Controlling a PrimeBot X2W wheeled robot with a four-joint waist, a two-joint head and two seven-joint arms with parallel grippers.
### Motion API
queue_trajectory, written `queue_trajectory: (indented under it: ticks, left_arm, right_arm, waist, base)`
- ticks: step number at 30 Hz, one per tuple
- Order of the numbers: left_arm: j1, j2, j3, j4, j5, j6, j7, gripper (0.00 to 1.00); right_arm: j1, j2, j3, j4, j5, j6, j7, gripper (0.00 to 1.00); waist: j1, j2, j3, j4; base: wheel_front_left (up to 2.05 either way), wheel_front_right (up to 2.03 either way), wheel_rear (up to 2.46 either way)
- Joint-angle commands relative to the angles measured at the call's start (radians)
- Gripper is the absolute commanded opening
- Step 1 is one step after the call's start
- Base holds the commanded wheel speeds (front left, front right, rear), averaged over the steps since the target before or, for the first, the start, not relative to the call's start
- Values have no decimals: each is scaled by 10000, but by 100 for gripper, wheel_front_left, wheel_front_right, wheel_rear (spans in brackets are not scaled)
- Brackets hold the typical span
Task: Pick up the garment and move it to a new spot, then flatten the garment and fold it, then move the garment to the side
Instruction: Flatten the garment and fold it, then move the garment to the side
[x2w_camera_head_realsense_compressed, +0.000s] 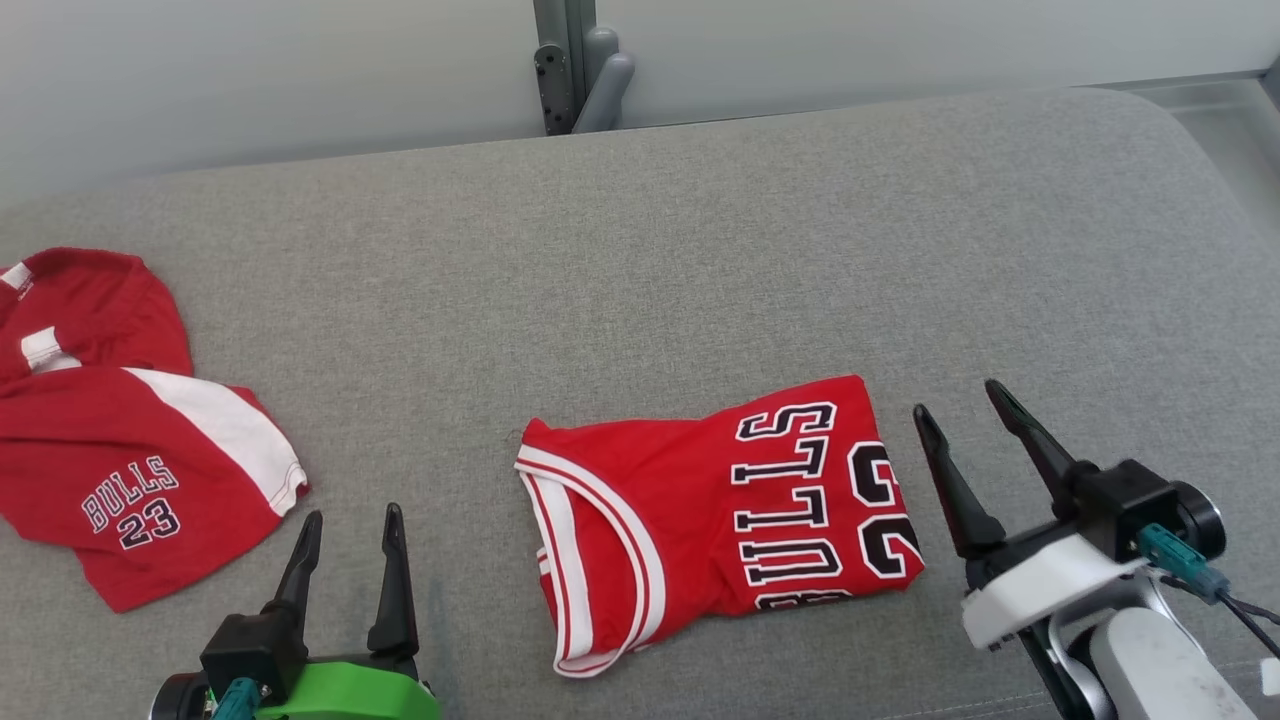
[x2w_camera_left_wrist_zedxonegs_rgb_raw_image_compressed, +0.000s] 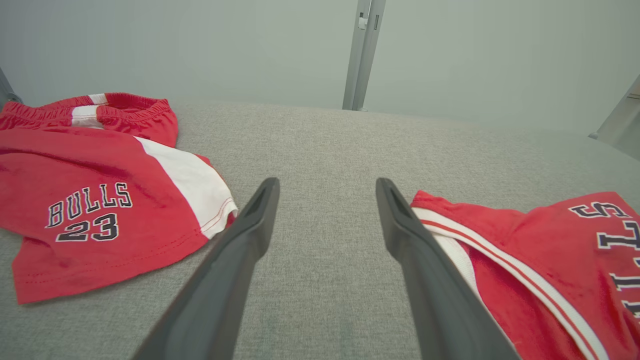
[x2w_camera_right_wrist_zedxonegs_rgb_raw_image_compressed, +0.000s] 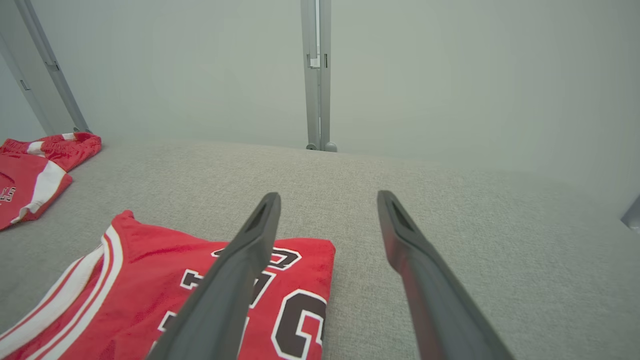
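The folded red jersey is seen lying flat on the grey padded surface, near its front and a little right of the middle. Its white-trimmed opening is turned toward the left and front, and its lettered part toward the right. The jersey's right edge is a straight fold, and the right hand is held just beside that edge without touching it. Its two dark fingers are spread apart and nothing is gripped. In the right wrist view one finger is seen in front of the jersey's lettered corner, while the other is seen over bare fabric.

The left hand is found at the front, between the jersey and a pair of red shorts. Its fingers are likewise parted and nothing is held. The gap between the two garments is bare, and the shorts are spread at the surface's left side, well apart from the jersey.

A wide stretch of bare fabric is left behind the jersey, up to the far edge, where a grey post is set against the pale wall. More bare room is seen to the right of the jersey, as far as the rounded far right corner. Only a narrow strip is left between the jersey and the front of the head view.
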Motion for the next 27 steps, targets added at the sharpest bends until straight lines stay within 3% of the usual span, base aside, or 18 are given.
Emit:
queue_trajectory:
  ticks: [1, 9, 19, 27]
  left_arm:
    - [154, 25, 32, 57, 123, -52, -25, 100]
    - [385, 23, 267, 448, 375, -351, -25, 100]
    - [1021, 23, 1012, 290, 375, -46, -27, 100]
    - [1130, 23, 929, 215, 362, -221, -25, 100]
  right_arm:
    - [318, -35, -337, -156, -184, -4, -25, 100]
    - [1915, 227, -1834, -374, -655, -7, -25, 100]
    - [2327, 537, -2117, -155, -804, -7, -25, 100]
    - [2128, 629, -2253, -151, -570, -7, -25, 100]
  waist:
    - [0, 0, -94, -86]
    - [0, 0, -405, -115]
    - [0, 0, -686, 3]
    - [0, 0, -823, 462]
  base:
    - [0, 0, 0]
    - [0, 0, 0]
    - [0, 0, 0]
    - [0, 0, 0]
